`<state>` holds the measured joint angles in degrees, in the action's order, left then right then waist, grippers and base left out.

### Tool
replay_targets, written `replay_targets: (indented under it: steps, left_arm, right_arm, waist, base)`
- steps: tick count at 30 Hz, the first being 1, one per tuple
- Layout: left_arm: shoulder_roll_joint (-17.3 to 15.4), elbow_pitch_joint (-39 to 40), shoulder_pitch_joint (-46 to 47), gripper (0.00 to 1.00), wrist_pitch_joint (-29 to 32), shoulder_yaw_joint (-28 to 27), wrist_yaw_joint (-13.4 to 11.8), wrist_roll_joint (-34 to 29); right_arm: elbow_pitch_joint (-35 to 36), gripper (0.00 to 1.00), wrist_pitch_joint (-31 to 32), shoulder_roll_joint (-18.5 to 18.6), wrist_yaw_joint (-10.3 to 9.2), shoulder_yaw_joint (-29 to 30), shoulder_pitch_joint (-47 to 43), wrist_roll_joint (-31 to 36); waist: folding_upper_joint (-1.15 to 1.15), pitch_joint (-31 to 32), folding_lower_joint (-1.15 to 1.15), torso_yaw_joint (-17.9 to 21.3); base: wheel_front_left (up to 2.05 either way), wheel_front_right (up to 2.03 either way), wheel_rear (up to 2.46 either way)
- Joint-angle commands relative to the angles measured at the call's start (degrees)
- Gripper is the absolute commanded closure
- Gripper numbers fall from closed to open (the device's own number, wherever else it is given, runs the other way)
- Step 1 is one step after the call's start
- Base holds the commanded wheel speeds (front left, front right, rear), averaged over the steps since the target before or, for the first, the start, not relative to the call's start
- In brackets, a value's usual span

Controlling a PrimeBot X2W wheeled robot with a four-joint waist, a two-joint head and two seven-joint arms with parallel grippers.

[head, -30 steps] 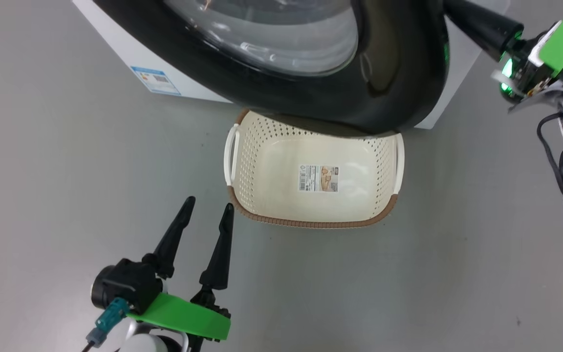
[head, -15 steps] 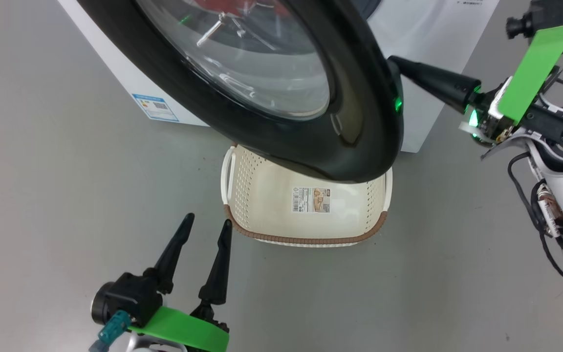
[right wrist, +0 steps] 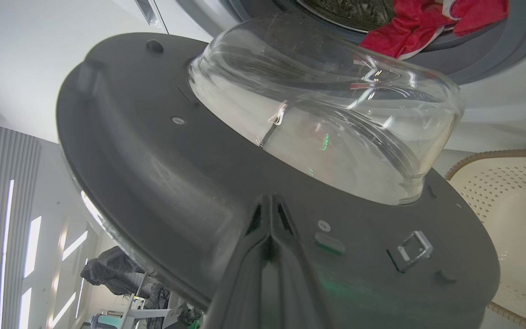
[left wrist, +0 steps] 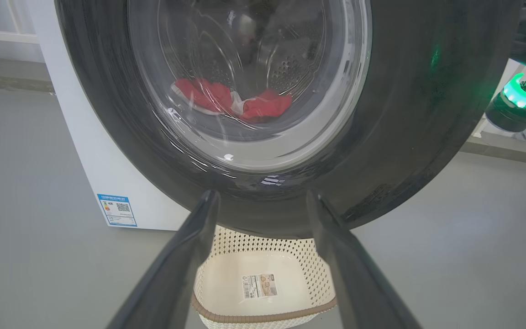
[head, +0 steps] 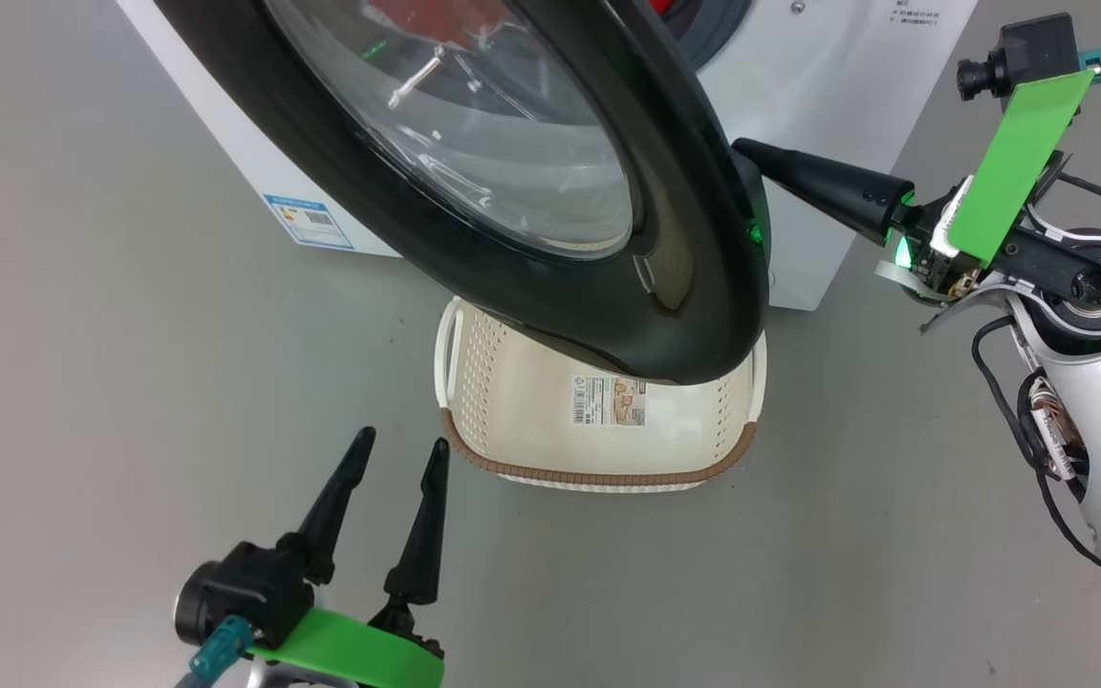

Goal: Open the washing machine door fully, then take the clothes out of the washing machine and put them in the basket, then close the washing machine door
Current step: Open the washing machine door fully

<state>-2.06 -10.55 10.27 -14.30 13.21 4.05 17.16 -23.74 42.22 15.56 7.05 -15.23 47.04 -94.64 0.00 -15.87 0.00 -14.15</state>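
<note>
The washing machine door (head: 684, 191), glossy black rim around a bulging glass bowl, stands partly swung out from the white washing machine (head: 828, 76). My right gripper (head: 746, 151) is shut with nothing in it. Its joined fingertips (right wrist: 270, 201) rest against the door's (right wrist: 153, 151) inner face near the free edge. Red clothes (right wrist: 409, 27) lie in the drum and show through the glass (left wrist: 226, 98). The cream basket (head: 598, 475) sits on the floor below the door's lower edge. My left gripper (head: 400, 440) hovers open and empty just left of the basket's near corner, facing the door (left wrist: 404, 114).
Grey floor (head: 82, 382) stretches all around the basket and machine. A blue label (head: 307, 220) marks the washer's lower left corner. My right forearm with loose cables (head: 1057, 430) hangs at the right edge. The door overhangs the far part of the basket (left wrist: 263, 315).
The head camera has shifted. The door has swung further out from the machine, with the right gripper's shut fingers following behind its edge. The left gripper stays open in the same place.
</note>
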Motion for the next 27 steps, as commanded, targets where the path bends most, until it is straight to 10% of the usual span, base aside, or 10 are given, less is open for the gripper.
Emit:
replay_targets:
  steps: [1,4,10,12,27]
  left_arm:
    - [-0.8,1.4,-0.8,0.00,-0.7,-2.1,0.1,-0.7]
    - [-0.8,1.2,-1.1,0.00,-0.7,-2.1,0.2,-0.7]
    - [-0.8,1.1,-1.6,0.00,-0.7,-2.3,0.4,-0.8]
    - [-0.8,1.1,-1.9,0.00,-0.7,-2.6,0.5,-0.9]
    - [-0.8,0.3,-3.5,0.00,-0.7,-6.5,1.1,-2.2]
  right_arm:
    - [1.7,1.00,-0.8,-0.9,0.44,0.2,-1.3,1.1]
    - [2.1,0.98,-2.2,-0.7,0.44,1.1,-2.6,1.8]
    - [2.7,0.49,-4.4,-0.2,0.44,3.1,-5.9,2.3]
    - [3.0,0.00,-4.9,-0.1,0.44,3.6,-7.5,2.4]
    - [4.3,0.00,-9.1,-0.8,0.44,6.6,-19.3,3.4]
  waist:
    - [0.00,0.4,0.00,0.1]
    - [0.00,0.9,0.00,0.1]
    - [0.00,1.6,0.00,0.4]
    - [0.00,1.8,0.00,0.7]
    - [0.00,4.0,0.00,3.8]
  base:
    - [0.00,0.00,0.00]
    - [0.00,0.00,0.00]
    - [0.00,0.00,0.00]
    - [0.00,0.00,0.00]
    - [0.00,0.00,0.00]
